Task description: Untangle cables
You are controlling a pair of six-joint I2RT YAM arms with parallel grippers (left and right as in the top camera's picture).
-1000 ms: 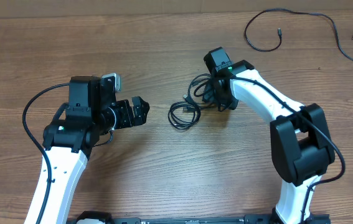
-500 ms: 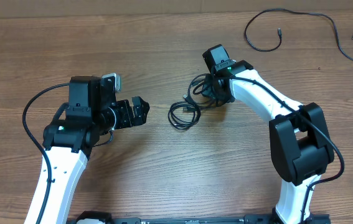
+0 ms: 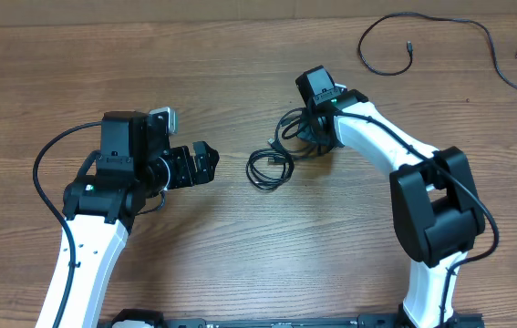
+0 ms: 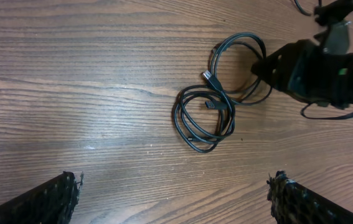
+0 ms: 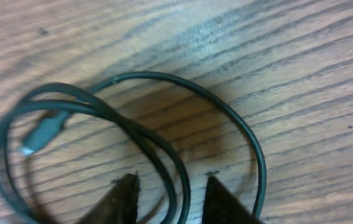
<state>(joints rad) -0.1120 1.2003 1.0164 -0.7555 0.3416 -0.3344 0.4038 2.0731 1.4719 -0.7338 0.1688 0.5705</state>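
I am holding my left gripper [image 3: 207, 162] wide apart, just to the left of the coil [image 3: 270, 169] and touching nothing. The coil is lying flat on the tabletop [image 3: 240, 73]: a few black turns, with a small plug [image 4: 208, 76] poking out at its far edge. I am reaching my right gripper [image 3: 316, 138] down over a second loop [image 4: 238, 59], which is touching the coil on its far right side. Its fingers [image 5: 125, 200] are standing partly apart, straddling the strands [image 5: 177, 186] of that loop without pressing on them, so I am gripping nothing. Two loose cables [image 3: 395, 41] are lying well beyond the coil, toward the far right of the tabletop.
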